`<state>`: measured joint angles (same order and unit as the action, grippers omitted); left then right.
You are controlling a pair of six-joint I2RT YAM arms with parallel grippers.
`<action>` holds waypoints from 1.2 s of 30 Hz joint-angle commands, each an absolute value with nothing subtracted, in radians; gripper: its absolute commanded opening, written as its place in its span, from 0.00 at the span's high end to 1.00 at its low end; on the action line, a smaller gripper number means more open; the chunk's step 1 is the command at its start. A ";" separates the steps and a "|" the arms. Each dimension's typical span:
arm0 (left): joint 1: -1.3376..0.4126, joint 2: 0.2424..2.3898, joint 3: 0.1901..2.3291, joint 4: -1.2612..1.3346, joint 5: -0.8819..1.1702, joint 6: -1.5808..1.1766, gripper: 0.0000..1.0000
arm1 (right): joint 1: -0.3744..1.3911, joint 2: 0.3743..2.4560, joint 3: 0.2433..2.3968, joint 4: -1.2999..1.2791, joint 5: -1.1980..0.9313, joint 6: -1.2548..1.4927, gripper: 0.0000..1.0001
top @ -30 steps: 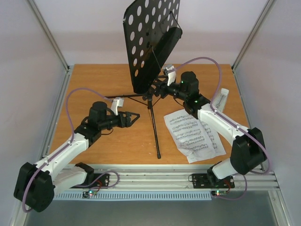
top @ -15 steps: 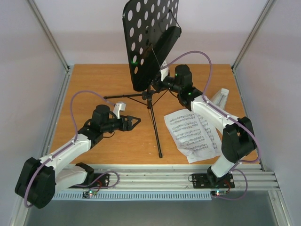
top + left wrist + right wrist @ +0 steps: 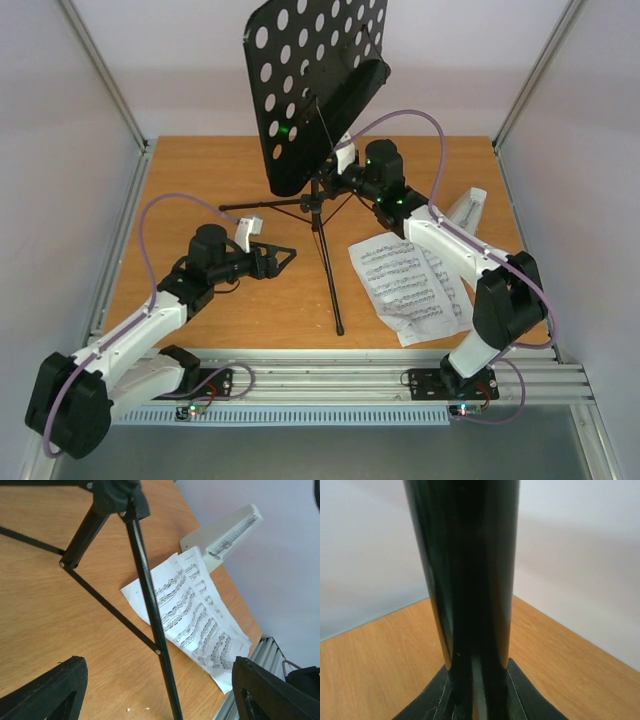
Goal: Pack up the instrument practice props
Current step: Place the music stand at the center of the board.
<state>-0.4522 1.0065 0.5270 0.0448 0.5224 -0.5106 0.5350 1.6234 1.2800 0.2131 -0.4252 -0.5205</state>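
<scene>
Right claw point(image 3: 336, 182) clamped on the pole point(image 3: 470, 580) of the music stand point(image 3: 305, 90) toward the far edge, left claw point(image 3: 287, 257) apart near its legs point(image 3: 150, 605); recommend steadying the pole before folding the legs.

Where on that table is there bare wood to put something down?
The far left corner of the table, behind the left leg of the music stand, is bare; so is the near strip between the left gripper and the stand's front leg. The right side is crowded: sheet music, metronome, right arm.
</scene>
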 commanded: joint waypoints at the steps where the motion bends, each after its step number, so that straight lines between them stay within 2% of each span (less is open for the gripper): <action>1: -0.454 0.928 0.510 0.069 0.535 -0.501 0.20 | 0.585 1.538 1.368 0.207 -0.287 -0.429 0.99; 13: -0.515 0.881 0.527 -0.025 0.461 -0.499 0.22 | 0.744 1.519 1.514 0.063 0.049 -0.428 0.99; 22: -0.575 0.869 0.569 -0.207 0.223 -0.430 0.22 | 0.807 1.527 1.626 -0.050 0.160 -0.438 0.99; 29: -0.637 0.933 0.606 -0.098 0.296 -0.462 0.21 | 0.837 1.529 1.670 -0.064 0.220 -0.438 0.99; 36: -0.713 1.061 0.651 -0.065 0.199 -0.440 0.24 | 0.838 1.522 1.641 -0.063 0.221 -0.415 0.99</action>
<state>-0.6880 0.9970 0.6212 -0.1429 0.2691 -0.4610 0.8295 1.6032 1.5806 -0.2459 0.1841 -0.4324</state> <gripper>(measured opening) 0.780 0.210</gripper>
